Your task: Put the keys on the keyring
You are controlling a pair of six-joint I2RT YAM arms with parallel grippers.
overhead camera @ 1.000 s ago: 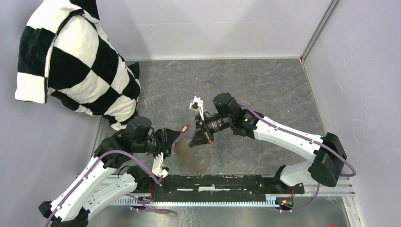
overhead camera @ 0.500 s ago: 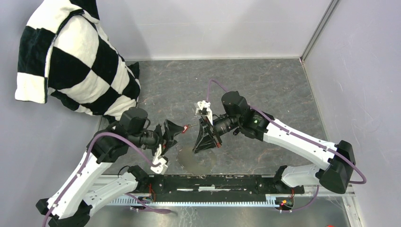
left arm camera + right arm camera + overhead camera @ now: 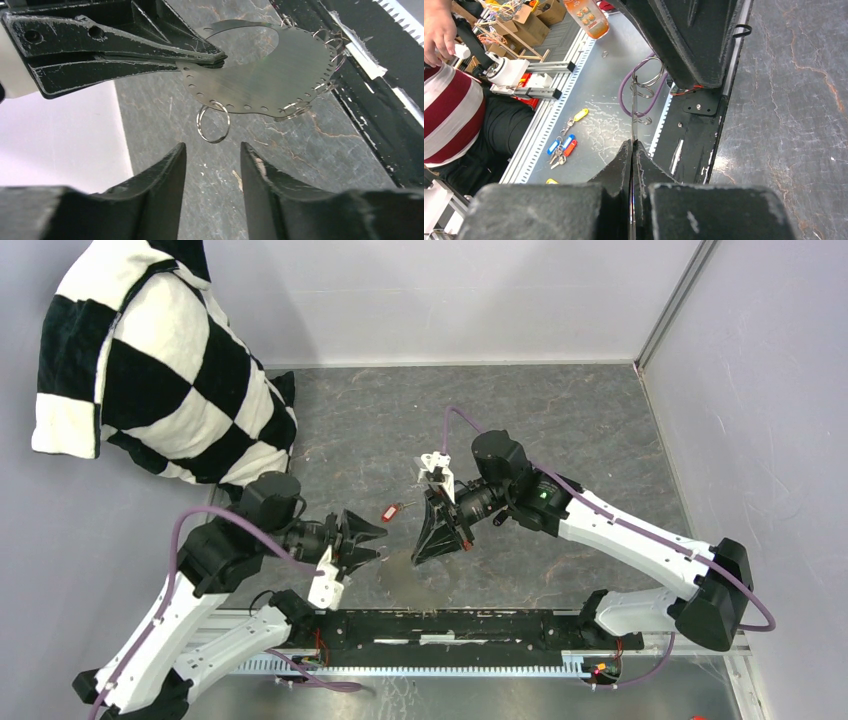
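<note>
Steel plate [image 3: 260, 70] carrying the keyring [image 3: 214, 121] is clamped in the right end effector [image 3: 219, 55]; left end effector [image 3: 212, 150] gapes empty. Red-tagged key [image 3: 392, 510] lies between them, unthreaded; pickup and threading apparently follow.

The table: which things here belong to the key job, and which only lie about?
Job: red-tagged key; metal disc with small rings, pinched by the right gripper; open left gripper.
Lying about: checkered pillow at the back left.

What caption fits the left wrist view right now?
Open left gripper faces a small ring hanging from a holed metal disc pinched by the right gripper.
</note>
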